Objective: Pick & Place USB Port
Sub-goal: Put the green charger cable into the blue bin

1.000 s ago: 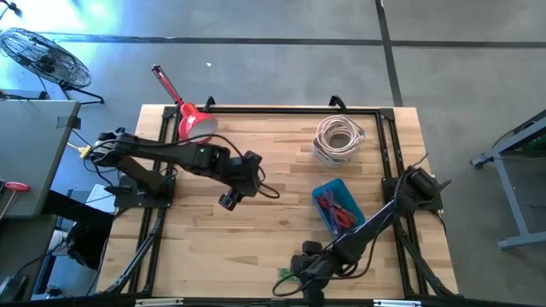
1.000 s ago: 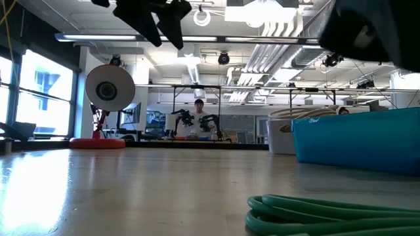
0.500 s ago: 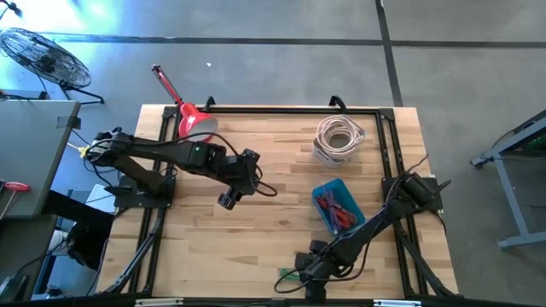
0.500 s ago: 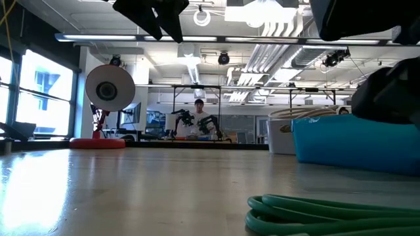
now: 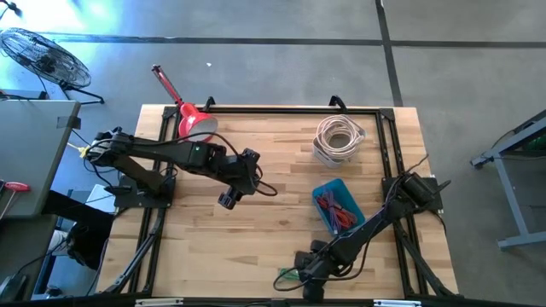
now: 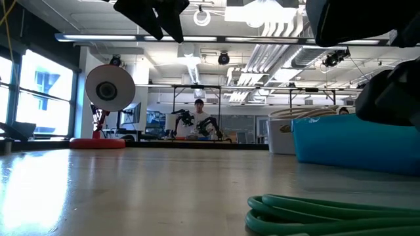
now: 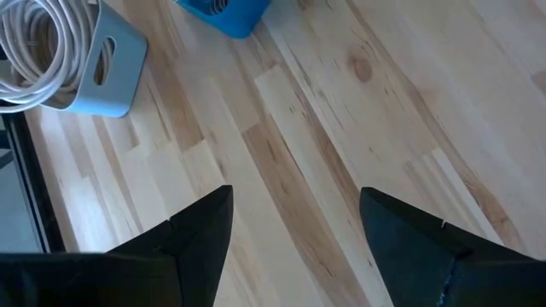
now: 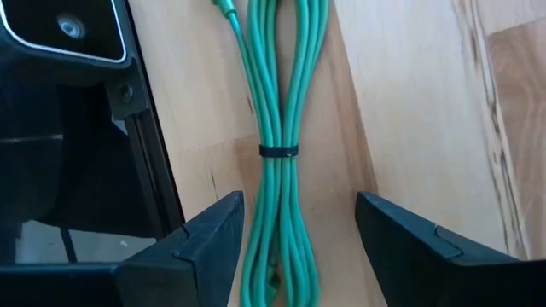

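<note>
Green cable (image 8: 280, 153) – black tie, betw open right gripper (image 8: 299, 223) fingers.

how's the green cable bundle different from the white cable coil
The green cable bundle is folded into a long, narrow hank cinched by a dark tie and lies bare on the wood at the table's near edge. The white cable coil is wound round and sits in a grey holder at the far side. Both are bundled cables.

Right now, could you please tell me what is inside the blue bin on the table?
The blue bin holds a tangle of red and purple cables, seen from above. Whatever lies beneath them is covered; the bin's floor is partly hidden.
</note>
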Motion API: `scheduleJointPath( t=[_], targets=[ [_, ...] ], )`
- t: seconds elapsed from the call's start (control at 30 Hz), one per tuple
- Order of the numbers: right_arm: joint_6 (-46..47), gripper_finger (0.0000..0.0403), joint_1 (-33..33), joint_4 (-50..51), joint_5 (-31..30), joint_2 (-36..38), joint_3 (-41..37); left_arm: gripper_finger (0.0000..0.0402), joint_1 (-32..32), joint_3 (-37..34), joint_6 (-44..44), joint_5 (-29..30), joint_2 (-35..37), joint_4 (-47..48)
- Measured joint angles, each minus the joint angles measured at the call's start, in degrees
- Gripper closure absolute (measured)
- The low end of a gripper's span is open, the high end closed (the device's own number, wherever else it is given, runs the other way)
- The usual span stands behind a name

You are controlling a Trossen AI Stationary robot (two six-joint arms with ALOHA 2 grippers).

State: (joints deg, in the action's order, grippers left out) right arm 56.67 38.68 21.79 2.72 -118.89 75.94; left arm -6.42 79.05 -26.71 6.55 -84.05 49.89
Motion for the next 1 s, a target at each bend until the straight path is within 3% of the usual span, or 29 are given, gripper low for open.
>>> scheduleJointPath(
  t=[1.0],
  targets=[
    [7.2,0.0183,1.1,-7.0,-0.8,-3.4,0.3,0.0153,0.0,0.0,0.2,-0.1,0.0,-0.1]
  ],
)
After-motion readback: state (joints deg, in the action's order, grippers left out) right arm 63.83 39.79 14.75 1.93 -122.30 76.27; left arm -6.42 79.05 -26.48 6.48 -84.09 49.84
